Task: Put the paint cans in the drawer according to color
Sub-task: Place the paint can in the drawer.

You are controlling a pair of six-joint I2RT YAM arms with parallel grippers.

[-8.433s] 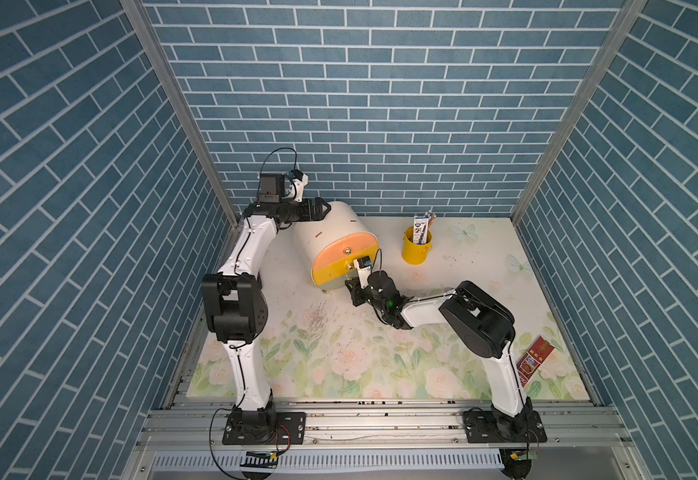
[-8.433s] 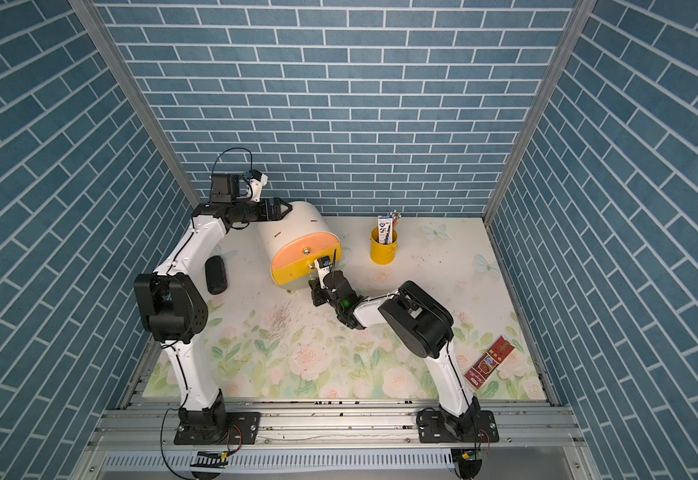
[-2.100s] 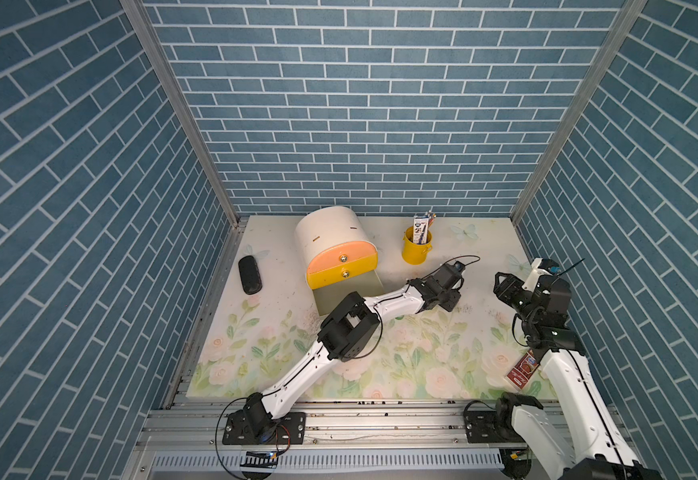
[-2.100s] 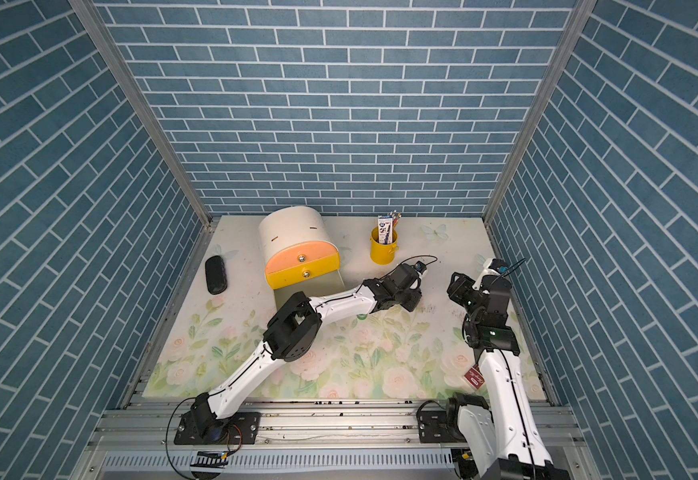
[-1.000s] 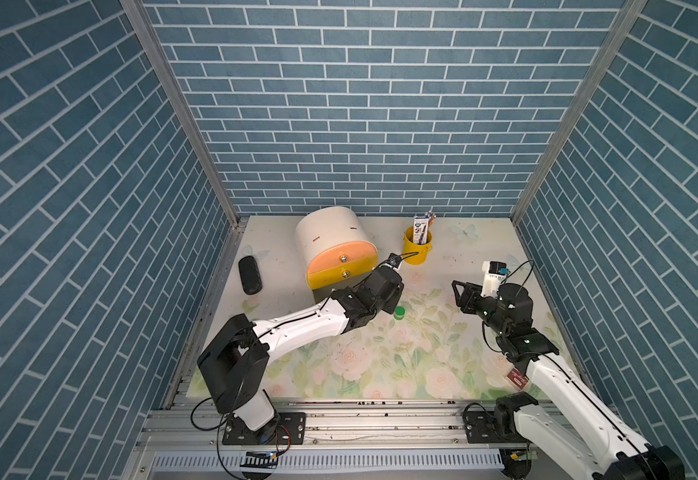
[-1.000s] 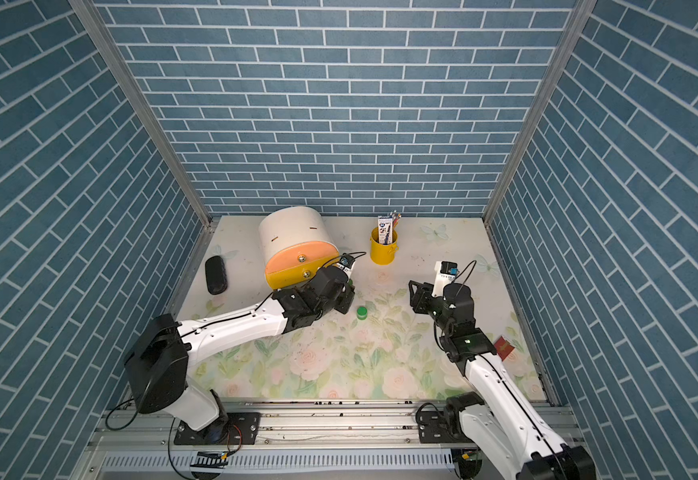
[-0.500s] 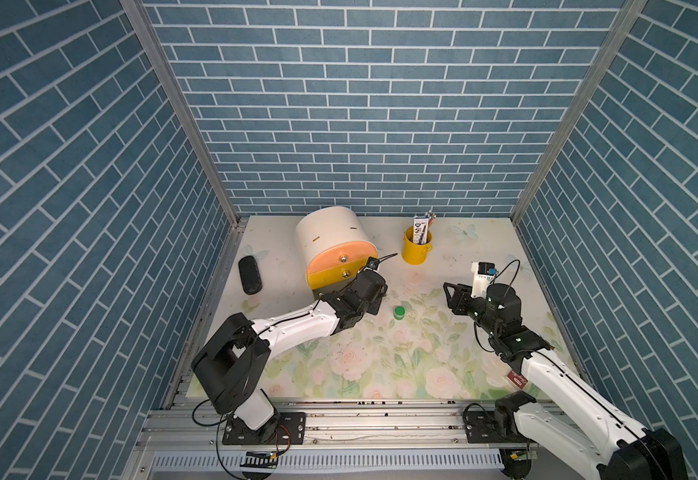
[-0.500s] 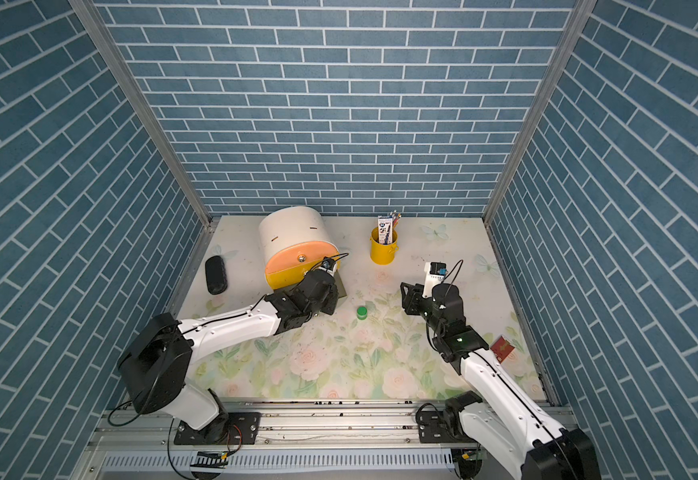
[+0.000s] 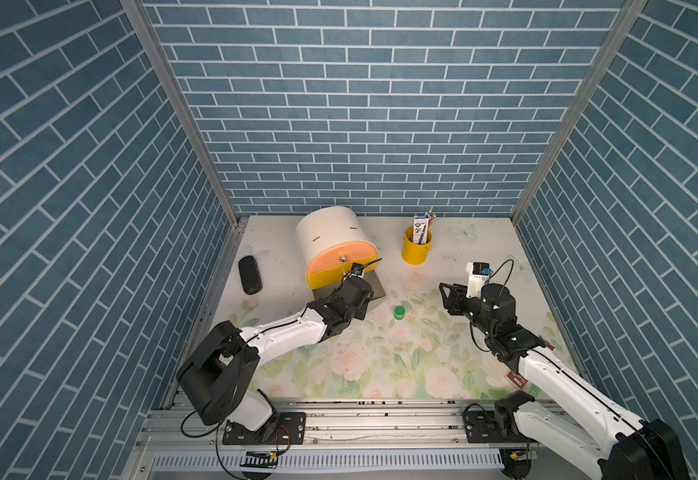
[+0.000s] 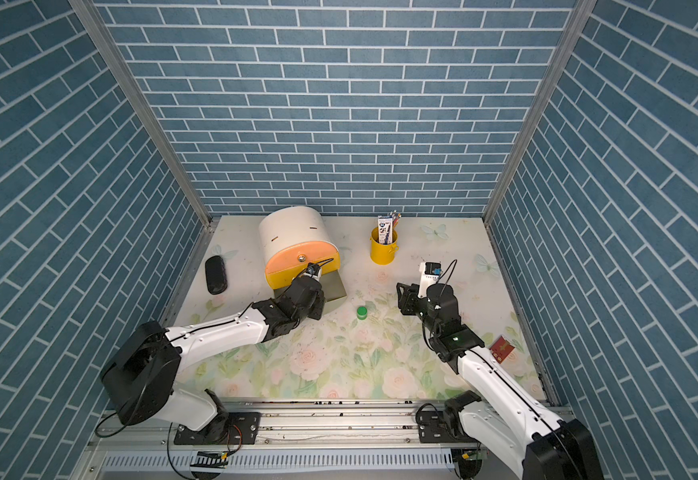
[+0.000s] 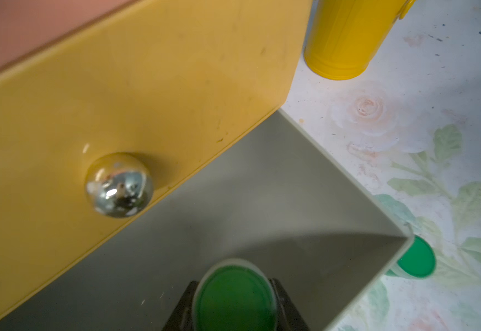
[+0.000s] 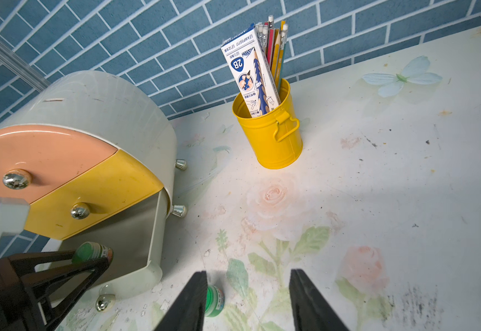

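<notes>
Over the open grey drawer, left claw around a green-lidded can.

Bright, even overhead light, soft shadows.
Left wrist view: the near green-lidded pale jar is out of focus, the shiny round metal knob glints, and a shadow crosses the floor of the grey open drawer.

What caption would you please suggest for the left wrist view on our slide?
Left end effector holds a green can over the open grey drawer.
</notes>
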